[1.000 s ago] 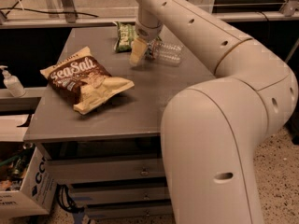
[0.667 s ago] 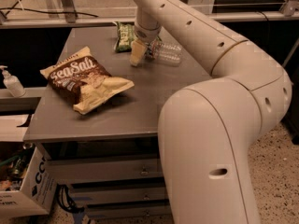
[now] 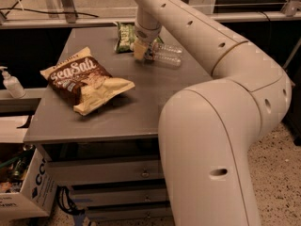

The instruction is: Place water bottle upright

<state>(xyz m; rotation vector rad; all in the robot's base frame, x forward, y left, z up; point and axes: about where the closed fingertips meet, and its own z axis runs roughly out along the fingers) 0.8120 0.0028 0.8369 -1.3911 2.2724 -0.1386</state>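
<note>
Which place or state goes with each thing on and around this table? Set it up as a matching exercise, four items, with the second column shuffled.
Things:
1. water bottle
2. Sea Salt chip bag
3. green bag
4. pump dispenser bottle

Places or states:
A. standing upright on the ledge left of the table
B. lying on its side, with the gripper low at its left end
C. at the table's far edge, just behind the gripper
D. lying flat on the near left part of the table

Pairs: 1-B, 2-D, 3-C, 4-A
</note>
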